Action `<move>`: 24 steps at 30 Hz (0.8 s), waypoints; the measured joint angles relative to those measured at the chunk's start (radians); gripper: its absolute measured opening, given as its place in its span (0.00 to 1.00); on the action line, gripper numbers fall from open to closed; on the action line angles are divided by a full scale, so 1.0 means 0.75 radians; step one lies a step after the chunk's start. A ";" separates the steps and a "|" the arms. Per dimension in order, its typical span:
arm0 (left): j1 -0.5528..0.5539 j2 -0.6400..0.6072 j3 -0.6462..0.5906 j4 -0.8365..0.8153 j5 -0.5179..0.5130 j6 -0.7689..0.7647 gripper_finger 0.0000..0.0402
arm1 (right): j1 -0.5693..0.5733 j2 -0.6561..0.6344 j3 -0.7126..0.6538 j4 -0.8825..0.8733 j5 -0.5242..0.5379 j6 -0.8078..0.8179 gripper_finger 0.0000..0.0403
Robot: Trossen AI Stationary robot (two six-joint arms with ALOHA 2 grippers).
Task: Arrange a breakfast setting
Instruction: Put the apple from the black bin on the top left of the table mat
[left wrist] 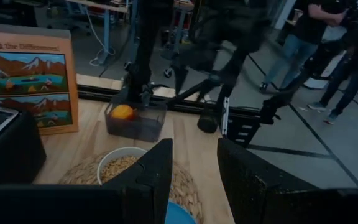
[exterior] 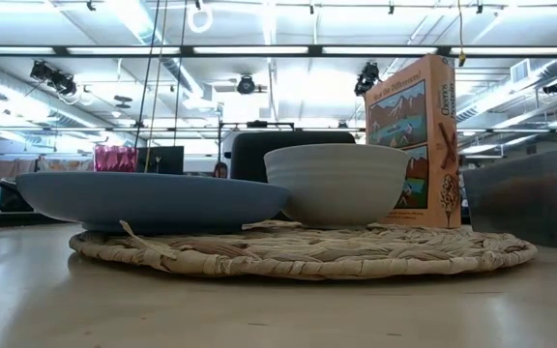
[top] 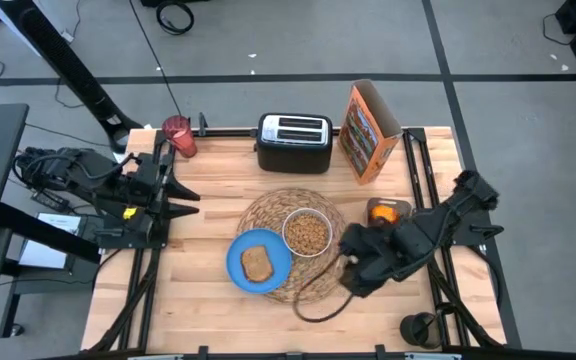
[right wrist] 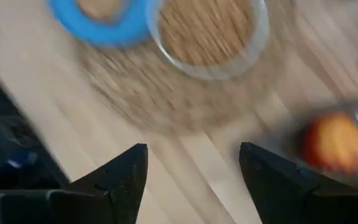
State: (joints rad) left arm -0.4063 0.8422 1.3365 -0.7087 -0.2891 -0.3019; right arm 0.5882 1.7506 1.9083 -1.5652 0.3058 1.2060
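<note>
The round straw placemat [top: 293, 245] lies at the table's middle. On it stand the blue plate [top: 259, 262] with the toast slice [top: 257, 264] and the white bowl [top: 307, 232] full of cereal. The orange-red apple [top: 388, 211] sits in a dark clear tub [top: 386, 214] right of the mat. The pink cup [top: 179, 136] stands at the far left. My left gripper [top: 190, 200] is open and empty, left of the mat. My right gripper [top: 351, 252] is open and empty at the mat's right edge; in its wrist view [right wrist: 194, 168] it looks down on bowl and plate. The spoon is not in view.
A black toaster [top: 294, 142] and a cereal box [top: 370, 130] stand along the far edge. A dark cord [top: 318, 303] loops from my right gripper, above the table. People stand in the room beyond the table [left wrist: 316, 37]. Bare wood shows at the near left.
</note>
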 joint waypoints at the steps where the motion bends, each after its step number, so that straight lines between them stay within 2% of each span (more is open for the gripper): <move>1: -0.005 0.007 0.000 0.002 0.000 0.000 0.34 | 0.011 -0.041 -0.084 -0.007 -0.028 0.034 0.64; 6: -0.033 0.049 0.000 0.004 0.000 -0.023 0.34 | 0.033 -0.244 -0.473 -0.008 -0.101 0.248 0.61; 9: -0.033 0.099 0.000 0.017 0.000 -0.036 0.34 | 0.024 -0.364 -0.666 -0.001 -0.107 0.284 0.58; 17: 0.008 0.272 0.000 0.196 -0.027 -0.002 0.34 | -0.093 -0.575 -1.153 0.201 -0.285 0.124 0.53; 24: 0.067 0.380 0.000 0.356 -0.036 -0.029 0.34 | -0.207 -0.653 -1.446 0.312 -0.320 0.003 0.51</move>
State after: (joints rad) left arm -0.3560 1.1273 1.3365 -0.4414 -0.3164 -0.3235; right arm 0.4331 1.2611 0.8236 -1.3311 0.0658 1.2080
